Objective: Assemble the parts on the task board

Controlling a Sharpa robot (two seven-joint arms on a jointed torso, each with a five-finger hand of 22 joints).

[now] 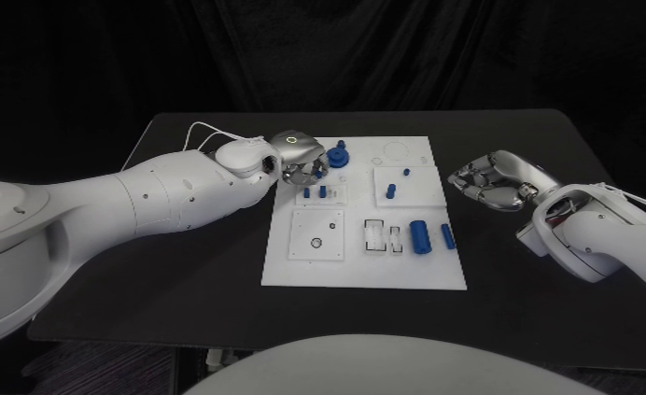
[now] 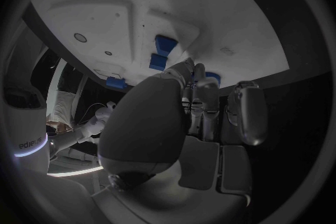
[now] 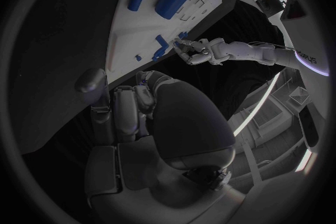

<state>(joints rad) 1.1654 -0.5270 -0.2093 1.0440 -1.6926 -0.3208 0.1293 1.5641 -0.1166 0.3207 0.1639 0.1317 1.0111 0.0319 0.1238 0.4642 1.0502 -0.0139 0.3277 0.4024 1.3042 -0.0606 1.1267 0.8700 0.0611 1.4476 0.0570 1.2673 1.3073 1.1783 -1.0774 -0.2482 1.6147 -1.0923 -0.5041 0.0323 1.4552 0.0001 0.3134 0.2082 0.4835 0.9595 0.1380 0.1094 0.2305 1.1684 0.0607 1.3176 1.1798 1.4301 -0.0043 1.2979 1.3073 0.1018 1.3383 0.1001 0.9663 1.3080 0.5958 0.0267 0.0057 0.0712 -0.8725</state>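
My left hand [image 1: 299,160] hovers at the task board's [image 1: 313,269] far corner by a standing blue part [image 1: 338,154]; its grip I cannot tell. My right hand [image 1: 490,180] rests curled, empty. Two blue cylinders [image 1: 421,236] lie loose: much remains.

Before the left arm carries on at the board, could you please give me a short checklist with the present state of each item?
1. Left hand over the far left corner of the task board: ok.
2. Its fingers beside the blue gear part: ok; actual grip: cannot tell.
3. Right hand off the board, over the black table: ok.
4. Right hand holding nothing, fingers curled: ok.
5. Two blue cylinders lying loose on the near half, not yet assembled: not ok.
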